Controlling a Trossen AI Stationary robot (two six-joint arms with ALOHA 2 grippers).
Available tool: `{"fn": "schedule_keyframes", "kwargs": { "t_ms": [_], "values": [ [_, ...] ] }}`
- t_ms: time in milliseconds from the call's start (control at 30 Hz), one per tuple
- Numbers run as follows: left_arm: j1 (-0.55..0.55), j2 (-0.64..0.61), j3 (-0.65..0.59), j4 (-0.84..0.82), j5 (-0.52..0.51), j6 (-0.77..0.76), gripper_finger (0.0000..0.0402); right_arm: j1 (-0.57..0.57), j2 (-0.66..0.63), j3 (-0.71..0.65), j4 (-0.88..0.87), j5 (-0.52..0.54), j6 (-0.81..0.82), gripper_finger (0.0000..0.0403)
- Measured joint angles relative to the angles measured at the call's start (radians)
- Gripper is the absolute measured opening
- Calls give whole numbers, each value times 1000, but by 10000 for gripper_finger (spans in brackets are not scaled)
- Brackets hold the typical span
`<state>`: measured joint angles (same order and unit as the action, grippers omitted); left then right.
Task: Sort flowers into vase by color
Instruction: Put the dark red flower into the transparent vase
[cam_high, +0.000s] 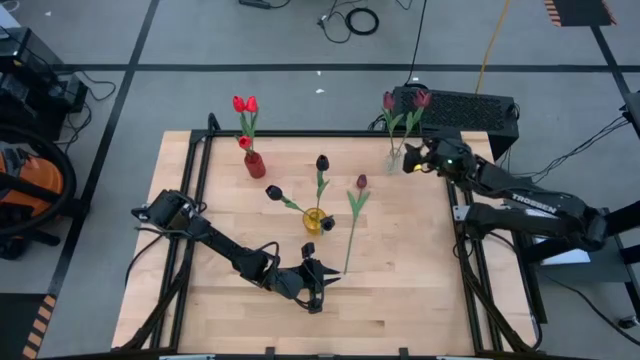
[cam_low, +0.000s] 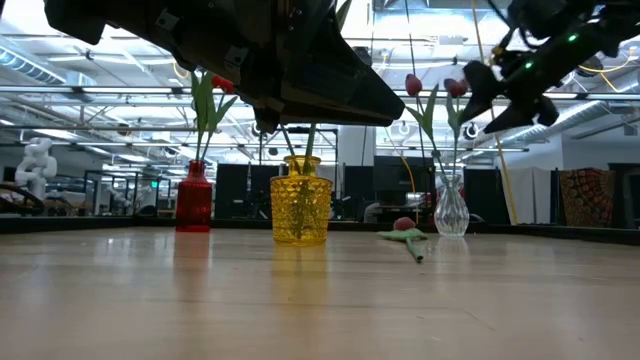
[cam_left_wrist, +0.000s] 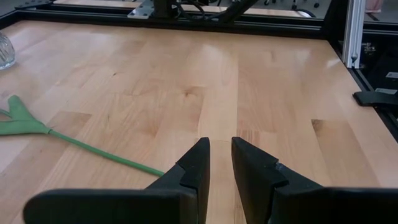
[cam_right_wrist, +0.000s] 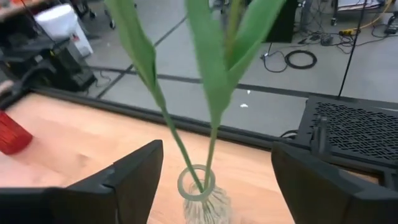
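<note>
Hovering over the clear vase (cam_high: 396, 158) at the table's far right corner, my right gripper (cam_high: 411, 160) has its fingers spread wide just to the right of the two maroon tulips (cam_high: 404, 101) standing in it, gripping nothing. My left gripper (cam_high: 318, 282) sits low near the front edge, fingers slightly apart and empty, beside the stem end of a loose maroon tulip (cam_high: 353, 205) lying on the wood. Red tulips (cam_high: 245, 105) stand in the red vase (cam_high: 254, 164), black ones (cam_high: 321, 163) in the yellow vase (cam_high: 314, 221).

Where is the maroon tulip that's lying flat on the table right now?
In the high view the loose maroon tulip lies on the table just right of the yellow vase, its head toward the clear vase and its stem end near the left tool.
</note>
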<state>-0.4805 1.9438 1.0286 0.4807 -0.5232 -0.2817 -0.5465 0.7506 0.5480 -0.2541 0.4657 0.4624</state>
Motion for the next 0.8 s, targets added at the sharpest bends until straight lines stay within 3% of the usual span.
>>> {"fn": "schedule_keyframes", "kwargs": {
  "t_ms": [167,367,567,800],
  "values": [
    [0,0,0,0,0,0,73,2,-114,0,-83,-5,29,295],
    [0,0,0,2,0,-25,73,59,-213,0,-144,-131,62,290],
    [2,0,0,14,0,-28,73,186,-243,0,-151,-237,108,290],
    [17,0,0,34,-2,-43,73,384,-240,0,-152,-217,134,290]
  ]
}}
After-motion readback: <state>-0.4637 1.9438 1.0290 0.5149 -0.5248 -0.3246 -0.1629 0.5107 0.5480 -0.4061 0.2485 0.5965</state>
